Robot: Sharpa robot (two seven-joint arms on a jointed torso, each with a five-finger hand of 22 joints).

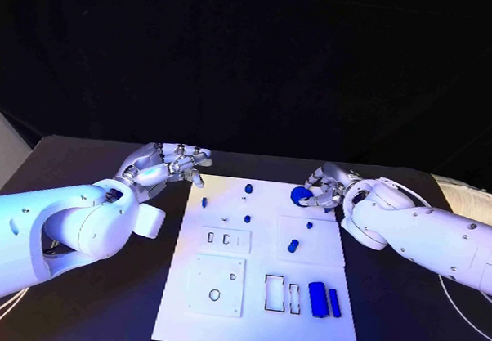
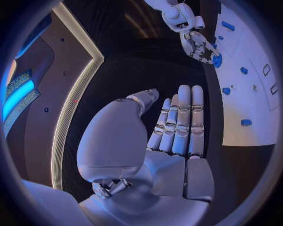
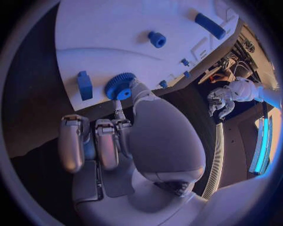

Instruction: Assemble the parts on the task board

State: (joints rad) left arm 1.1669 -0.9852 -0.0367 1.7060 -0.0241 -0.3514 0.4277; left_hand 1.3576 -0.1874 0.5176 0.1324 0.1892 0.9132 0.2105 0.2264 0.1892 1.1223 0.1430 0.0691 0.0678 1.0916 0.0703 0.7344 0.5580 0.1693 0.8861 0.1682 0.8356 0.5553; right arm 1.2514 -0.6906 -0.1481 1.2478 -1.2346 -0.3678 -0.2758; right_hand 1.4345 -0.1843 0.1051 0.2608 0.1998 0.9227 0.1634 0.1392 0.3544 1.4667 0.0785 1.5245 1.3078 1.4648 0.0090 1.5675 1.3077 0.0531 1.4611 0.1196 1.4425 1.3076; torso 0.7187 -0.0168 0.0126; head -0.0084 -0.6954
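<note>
Closest to the head camera: near edge of the white task board [image 1: 182, 328], with two long blue bars [image 1: 324, 299] lying side by side beside a pair of narrow rectangular slots [image 1: 280, 295]. Well short of both hands.

Right hand [image 1: 321, 191] at the board's far right corner, pinching a round blue toothed gear [image 1: 300, 196] between thumb and a finger; remaining fingers curled in. In the right wrist view, gear [image 3: 120, 86] sitting right at the board's edge, touching the fingertip; whether resting on the board or lifted off it, cannot tell. Just beside it, a small upright blue block [image 3: 85, 85]; farther off, a short blue cylinder [image 3: 157, 39].

Left hand [image 1: 170, 163] off the board, just beyond its far left corner, over the black table [image 1: 81, 161]. Fingers [image 2: 184, 123] straight and side by side, thumb apart, holding nothing.

Between the hands, small blue pieces [image 1: 248, 189] scattered on the board's far half, too small to tell their shapes. Board's recesses outlined in dark lines; no legible writing or labels anywhere.
</note>
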